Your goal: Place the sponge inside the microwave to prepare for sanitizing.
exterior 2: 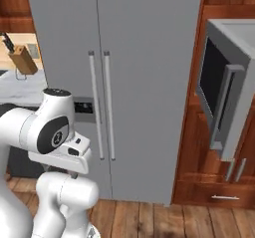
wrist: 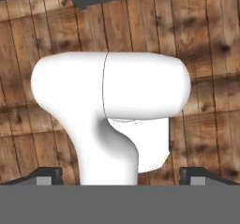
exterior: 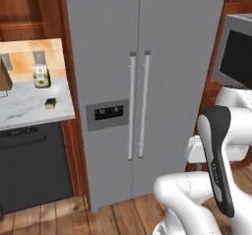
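One sponge (exterior: 50, 103) sat on the marble counter (exterior: 29, 112), well left of the grey double-door fridge (exterior: 142, 57), with one green-and-white packet (exterior: 41, 76) behind it; its label was too small to read. One knife block (exterior 2: 23, 59) stood on the same counter. One microwave (exterior 2: 226, 97) hung right of the fridge, door swung open. The gripper (wrist: 120, 176) pointed down at the wooden floor (wrist: 206, 40), its two fingertips (wrist: 47, 175) spread wide, holding nothing.
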Tool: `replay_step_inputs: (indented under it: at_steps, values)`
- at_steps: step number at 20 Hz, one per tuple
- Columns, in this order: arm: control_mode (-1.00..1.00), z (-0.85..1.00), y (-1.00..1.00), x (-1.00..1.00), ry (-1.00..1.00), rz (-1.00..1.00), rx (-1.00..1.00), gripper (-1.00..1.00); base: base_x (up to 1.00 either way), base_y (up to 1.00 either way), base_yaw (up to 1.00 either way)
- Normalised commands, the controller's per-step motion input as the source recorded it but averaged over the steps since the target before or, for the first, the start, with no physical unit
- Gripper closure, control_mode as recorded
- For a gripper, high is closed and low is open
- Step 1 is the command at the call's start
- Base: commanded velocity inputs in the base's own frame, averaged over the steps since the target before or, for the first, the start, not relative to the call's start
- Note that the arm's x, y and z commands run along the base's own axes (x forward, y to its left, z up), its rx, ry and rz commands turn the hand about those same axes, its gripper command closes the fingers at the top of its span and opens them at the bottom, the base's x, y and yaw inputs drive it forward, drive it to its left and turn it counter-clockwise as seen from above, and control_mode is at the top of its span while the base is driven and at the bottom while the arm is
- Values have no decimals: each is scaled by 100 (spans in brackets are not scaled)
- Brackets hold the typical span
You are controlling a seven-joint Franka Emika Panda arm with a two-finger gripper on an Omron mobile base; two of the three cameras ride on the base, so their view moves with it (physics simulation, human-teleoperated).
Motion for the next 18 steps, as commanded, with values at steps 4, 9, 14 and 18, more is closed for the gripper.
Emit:
replay_step_inputs:
  at_steps: [4, 9, 14, 18]
  values:
    - [100, 0, 0, 0, 0, 0, 0, -100, 46, 100, -15]
    - [100, 0, 0, 0, 0, 0, 0, -100, 55, 99, -21]
    - [100, 0, 0, 0, 0, 0, 0, -100, 47, 81, -23]
    - [100, 0, 0, 0, 0, 0, 0, -100, 32, 68, -19]
